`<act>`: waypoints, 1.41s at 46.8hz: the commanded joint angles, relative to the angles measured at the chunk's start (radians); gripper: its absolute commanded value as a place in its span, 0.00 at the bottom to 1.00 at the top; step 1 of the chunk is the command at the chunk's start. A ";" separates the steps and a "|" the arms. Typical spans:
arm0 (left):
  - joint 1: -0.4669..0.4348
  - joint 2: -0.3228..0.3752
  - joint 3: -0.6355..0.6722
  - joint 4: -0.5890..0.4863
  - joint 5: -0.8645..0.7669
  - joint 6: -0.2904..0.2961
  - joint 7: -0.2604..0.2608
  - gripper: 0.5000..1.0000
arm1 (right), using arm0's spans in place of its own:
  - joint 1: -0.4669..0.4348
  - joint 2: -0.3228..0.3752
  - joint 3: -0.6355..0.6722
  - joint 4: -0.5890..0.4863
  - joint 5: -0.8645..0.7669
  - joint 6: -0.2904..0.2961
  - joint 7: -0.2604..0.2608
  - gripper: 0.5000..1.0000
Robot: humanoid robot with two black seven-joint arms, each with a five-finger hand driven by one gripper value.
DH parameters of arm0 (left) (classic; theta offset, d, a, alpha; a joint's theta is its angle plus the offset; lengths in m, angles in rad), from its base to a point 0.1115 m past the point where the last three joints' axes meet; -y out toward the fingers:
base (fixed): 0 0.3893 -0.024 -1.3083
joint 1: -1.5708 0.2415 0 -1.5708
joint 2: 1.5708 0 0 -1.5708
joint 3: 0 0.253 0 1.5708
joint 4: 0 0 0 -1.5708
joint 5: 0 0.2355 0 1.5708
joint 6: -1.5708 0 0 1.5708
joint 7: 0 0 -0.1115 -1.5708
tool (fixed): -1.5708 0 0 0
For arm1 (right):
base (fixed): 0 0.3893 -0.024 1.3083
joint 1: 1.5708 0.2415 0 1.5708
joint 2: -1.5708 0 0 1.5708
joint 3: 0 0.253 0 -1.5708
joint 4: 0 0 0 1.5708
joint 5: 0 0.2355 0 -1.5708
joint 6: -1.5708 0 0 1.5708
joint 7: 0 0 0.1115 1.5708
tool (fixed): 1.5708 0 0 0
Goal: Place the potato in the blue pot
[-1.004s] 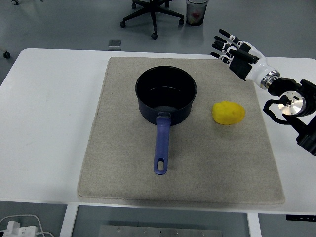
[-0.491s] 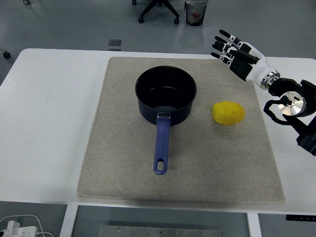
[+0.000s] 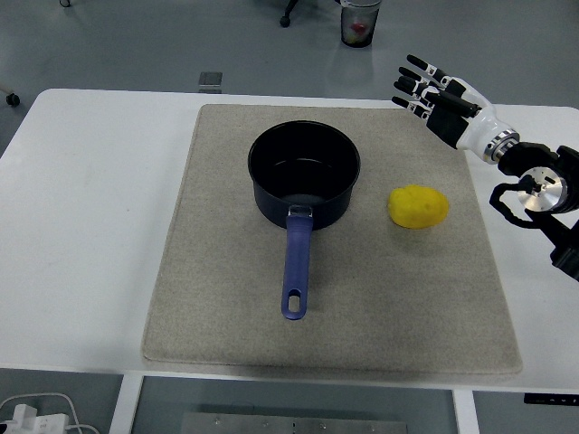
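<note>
The blue pot [image 3: 304,174] is found empty at the middle of a coarse grey mat [image 3: 217,298] laid on the white tabletop [image 3: 90,226], its long handle pointed toward the near edge. The potato [image 3: 418,206], smooth, yellow and oval, lies on the mat just right of the pot, ungrasped. The right hand [image 3: 436,92] is held above the mat's far right corner, fingers spread, nothing gripped. No step is judged complete.

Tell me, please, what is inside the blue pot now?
The blue pot looks empty: only its dark bottom shows. The potato lies on the mat to its right. The near inner wall is hidden by the rim.
</note>
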 commanded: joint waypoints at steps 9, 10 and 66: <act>0.000 0.000 0.000 0.000 0.002 0.000 0.000 0.99 | 0.003 -0.003 0.001 0.000 -0.107 0.002 0.000 0.86; 0.000 0.000 0.000 0.000 0.000 0.000 0.000 0.99 | 0.005 -0.005 0.001 0.000 -0.112 0.002 0.000 0.86; 0.000 0.000 0.000 0.000 0.000 0.000 0.000 0.99 | 0.115 -0.155 -0.076 0.112 -0.600 0.089 0.000 0.86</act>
